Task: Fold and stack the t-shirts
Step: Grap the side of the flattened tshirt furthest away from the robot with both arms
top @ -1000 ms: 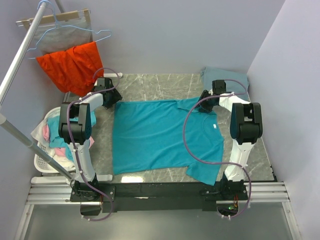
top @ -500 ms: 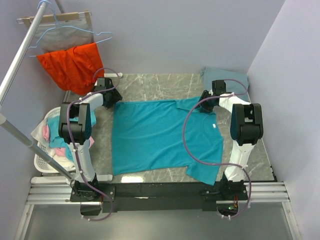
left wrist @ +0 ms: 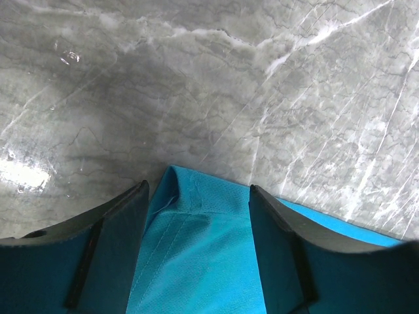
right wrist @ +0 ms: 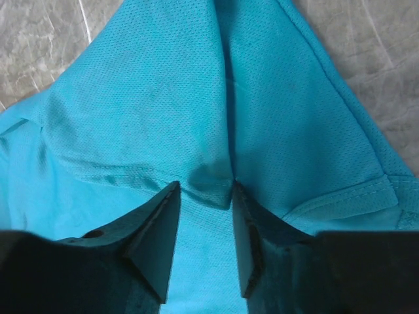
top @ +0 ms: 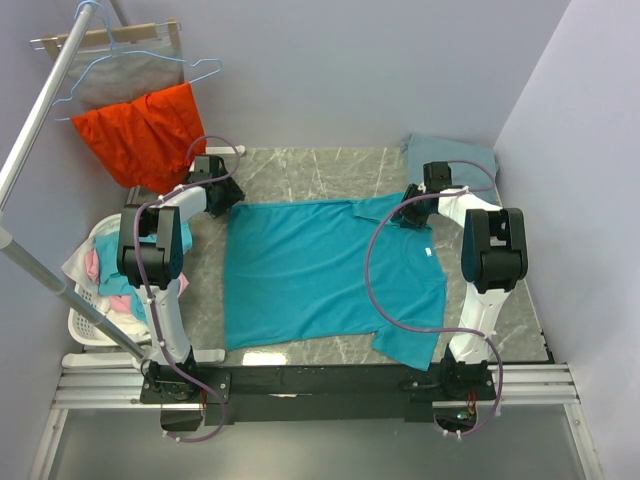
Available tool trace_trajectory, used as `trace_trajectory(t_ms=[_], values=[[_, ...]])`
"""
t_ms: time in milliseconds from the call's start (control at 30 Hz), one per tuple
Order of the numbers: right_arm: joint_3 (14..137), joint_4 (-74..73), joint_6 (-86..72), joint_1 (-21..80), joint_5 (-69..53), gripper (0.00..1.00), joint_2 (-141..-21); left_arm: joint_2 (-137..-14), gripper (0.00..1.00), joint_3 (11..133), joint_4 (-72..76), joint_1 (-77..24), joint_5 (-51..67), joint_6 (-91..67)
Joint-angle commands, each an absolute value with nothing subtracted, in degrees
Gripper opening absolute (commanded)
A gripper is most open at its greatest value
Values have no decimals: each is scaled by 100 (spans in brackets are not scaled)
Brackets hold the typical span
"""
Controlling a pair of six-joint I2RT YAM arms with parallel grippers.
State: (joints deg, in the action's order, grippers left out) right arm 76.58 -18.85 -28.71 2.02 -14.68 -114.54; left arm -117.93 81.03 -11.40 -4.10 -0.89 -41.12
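Observation:
The bright teal t-shirt lies spread flat on the marble table, its white neck label to the right. My left gripper is open at the shirt's far left corner; in the left wrist view that corner lies between the wide-apart fingers. My right gripper is open over the far right sleeve area; in the right wrist view its jaws straddle a raised fold of teal cloth. The slate grey-blue t-shirt lies at the far right corner.
An orange-red garment and a grey one hang on hangers at the back left by a metal rack pole. A white laundry basket with clothes stands left of the table.

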Motion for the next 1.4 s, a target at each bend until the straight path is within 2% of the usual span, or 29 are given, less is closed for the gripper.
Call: trace_trajectory(t_ms=[0, 67, 100, 167, 200, 267, 500, 600, 633, 867, 1067, 1367], values=[[7690, -1767, -2848, 264, -1556, 37, -11338, -11690, 68, 8200, -993, -431, 18, -4043], [7778, -1828, -2821, 264, -1556, 35, -11382, -11698, 67, 8200, -984, -439, 44, -4052], [7804, -1846, -2813, 264, -1564, 28, -11399, -11707, 67, 8218, -993, -439, 35, -4052], [7805, -1828, -2812, 255, -1564, 19, -11382, -11716, 67, 8227, -1002, -439, 53, -4060], [7796, -1811, -2804, 255, -1556, 9, -11356, -11707, 67, 8235, -1011, -439, 44, -4052], [7708, -1723, -2795, 255, -1573, 0, -11250, -11698, 67, 8218, -1011, -439, 44, -4052], [7629, -1679, -2769, 264, -1608, 0, -11092, -11760, 67, 8332, -1107, -448, 105, -4113], [7638, -1679, -2751, 264, -1608, 0, -11074, -11795, 47, 8324, -1160, -457, 123, -4078], [7638, -1679, -2760, 264, -1608, 0, -11074, -11786, 35, 8297, -1143, -457, 114, -4078], [7655, -1714, -2725, 264, -1652, 0, -11048, -11786, 2, 8191, -1081, -457, 53, -4017], [7506, -1784, -2689, 255, -1591, 0, -10785, -11663, 1, 8384, -1221, -466, 132, -3806], [7154, -1916, -2628, 246, -1433, 0, -9721, -11136, 1, 8376, -1678, -606, 79, -3577]])
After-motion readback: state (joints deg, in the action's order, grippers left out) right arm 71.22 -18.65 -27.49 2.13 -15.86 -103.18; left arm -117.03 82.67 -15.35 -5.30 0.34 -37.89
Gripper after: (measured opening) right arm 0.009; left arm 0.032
